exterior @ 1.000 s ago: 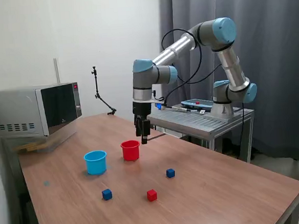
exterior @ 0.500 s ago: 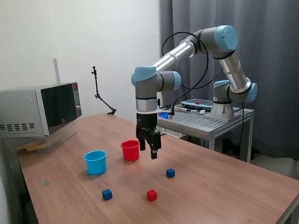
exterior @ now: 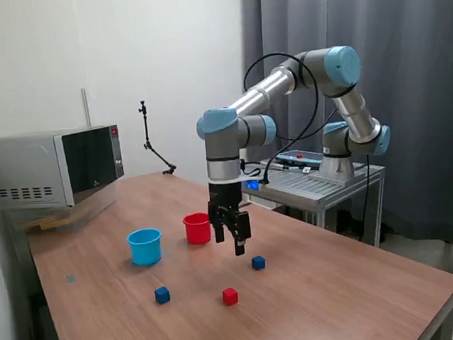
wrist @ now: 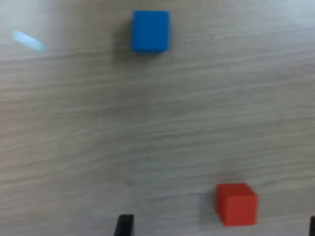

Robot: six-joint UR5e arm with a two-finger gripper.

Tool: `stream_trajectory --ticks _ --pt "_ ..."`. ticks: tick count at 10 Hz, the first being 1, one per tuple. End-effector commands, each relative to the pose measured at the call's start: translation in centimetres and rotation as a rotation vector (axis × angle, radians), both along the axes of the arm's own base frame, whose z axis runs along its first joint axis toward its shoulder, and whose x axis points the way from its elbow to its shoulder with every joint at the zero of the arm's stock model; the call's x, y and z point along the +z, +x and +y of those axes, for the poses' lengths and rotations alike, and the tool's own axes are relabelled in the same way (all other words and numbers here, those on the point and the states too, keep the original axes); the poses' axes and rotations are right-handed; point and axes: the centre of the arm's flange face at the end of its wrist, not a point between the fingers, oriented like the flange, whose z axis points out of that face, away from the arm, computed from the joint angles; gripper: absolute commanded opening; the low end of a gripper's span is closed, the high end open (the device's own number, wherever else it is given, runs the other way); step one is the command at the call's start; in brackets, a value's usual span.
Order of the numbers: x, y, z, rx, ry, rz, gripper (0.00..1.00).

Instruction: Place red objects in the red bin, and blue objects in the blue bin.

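Exterior: we saw the gripper (exterior: pixel 234 235) hanging above the table (exterior: pixel 336 287), empty, just right of the red bin (exterior: pixel 197 228); red cube (exterior: pixel 231 296) lay below-front | Wrist: fingers spread; red cube (wrist: pixel 236 204) between them, blue cube (wrist: pixel 150 31) farther.

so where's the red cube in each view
Exterior view: the red cube lies on the table, nearest the camera, between the two blue cubes.
Wrist view: the red cube sits beside the dark fingertip.
Shared landmark: one blue cube, likely the one near the gripper.

wrist view blurred, jaws cut off by its edge
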Motion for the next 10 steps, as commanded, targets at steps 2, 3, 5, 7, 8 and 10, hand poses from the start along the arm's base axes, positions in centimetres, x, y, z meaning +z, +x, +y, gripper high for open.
stream_trajectory --ticks 2,3,5,7,8,10 --pt "-0.3 -0.3 -4.5 0.039 -0.016 0.042 1.0" --pt "-0.3 -0.5 -4.3 -0.082 0.003 0.047 1.0" --pt "-1.4 -1.0 -4.1 -0.188 0.079 0.048 1.0" --pt "-2.9 -1.8 -4.2 -0.196 0.081 0.039 1.0" --pt "-4.0 -1.9 -5.2 -0.18 0.079 0.033 1.0" --pt "-5.2 -1.3 -7.8 -0.089 0.079 0.024 1.0"
